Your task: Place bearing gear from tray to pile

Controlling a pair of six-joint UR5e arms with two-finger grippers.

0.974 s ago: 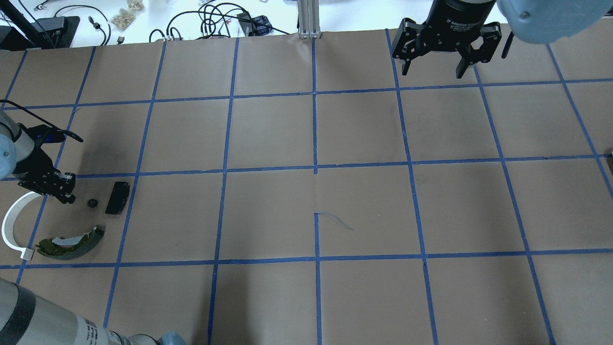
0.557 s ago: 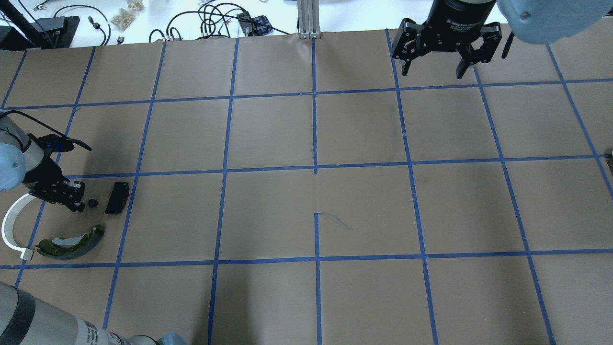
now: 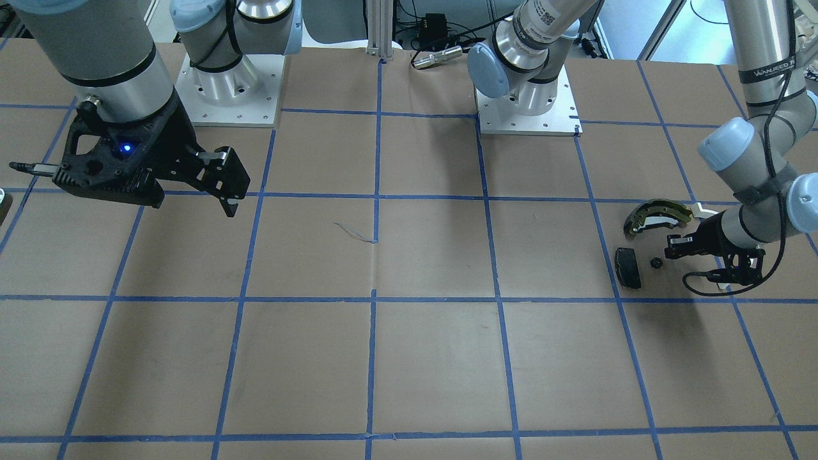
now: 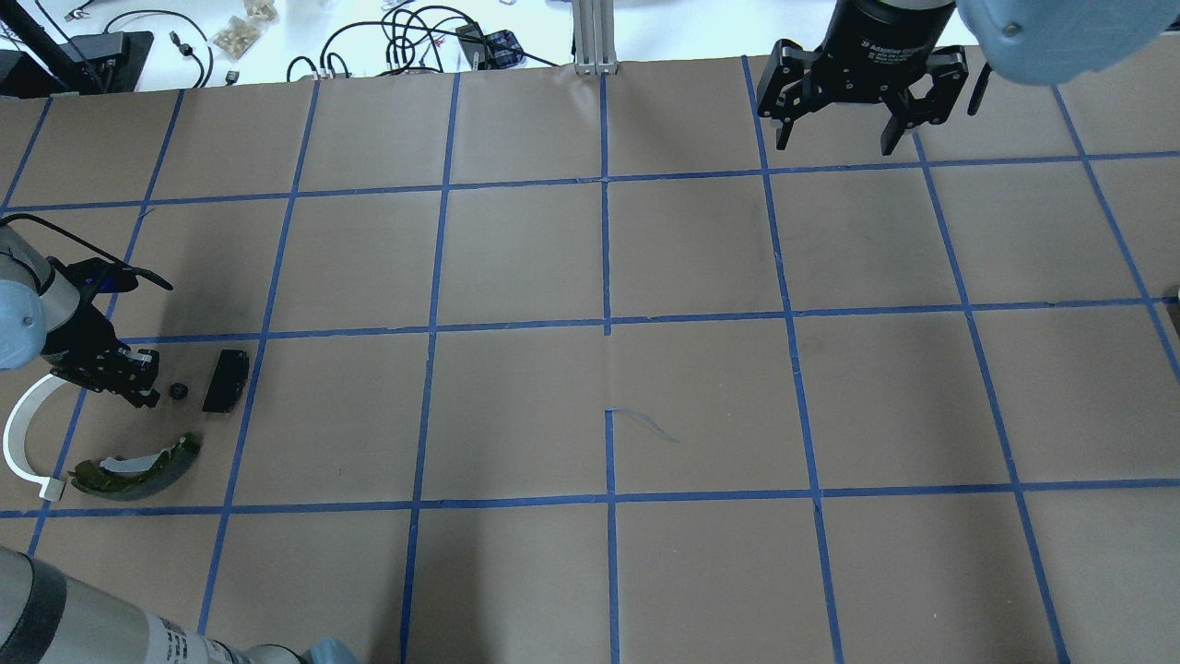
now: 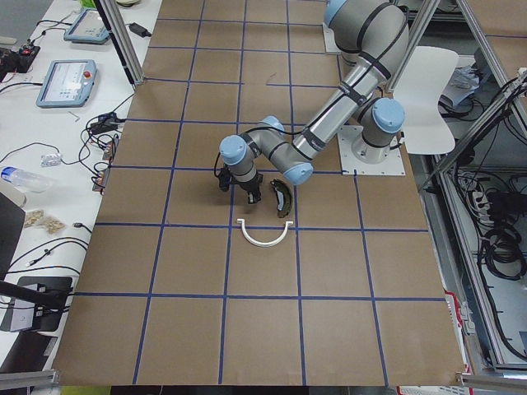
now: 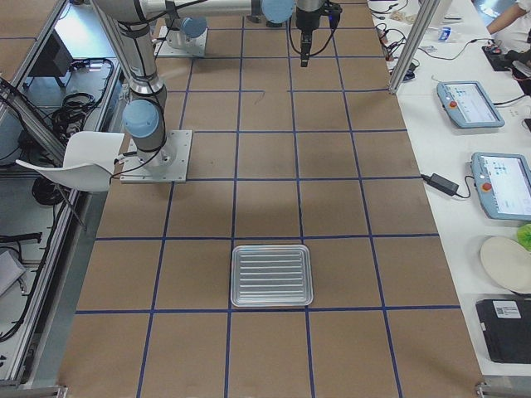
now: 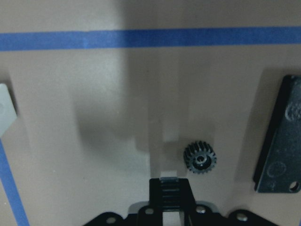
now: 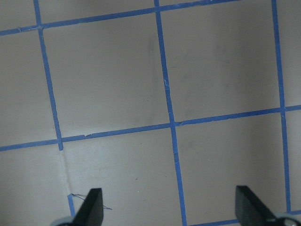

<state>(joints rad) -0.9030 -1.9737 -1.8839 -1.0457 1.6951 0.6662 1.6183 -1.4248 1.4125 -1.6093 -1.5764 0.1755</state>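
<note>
The bearing gear (image 4: 178,392), small, black and toothed, lies on the paper in the pile. It lies between the black pad (image 4: 226,380) and my left gripper (image 4: 146,397). The brass-coloured brake shoe (image 4: 138,461) and the white half-ring arc (image 4: 18,433) lie close by. In the left wrist view the left gripper (image 7: 169,184) is shut on a small black part, with the gear (image 7: 200,158) lying free just to the right of its tips. My right gripper (image 4: 835,145) is open and empty at the far right. The silver tray (image 6: 272,275) shows only in the exterior right view and looks empty.
The table is brown paper with a blue tape grid (image 4: 607,323). Cables and small items (image 4: 406,41) lie beyond the far edge. In the front-facing view the pad (image 3: 627,267) and gear (image 3: 655,262) sit in front of the left gripper (image 3: 671,250).
My left gripper has shifted a little to the right and down in view, closer to the gear. The gear and the pile parts have not moved. The right arm stays nearly still.
</note>
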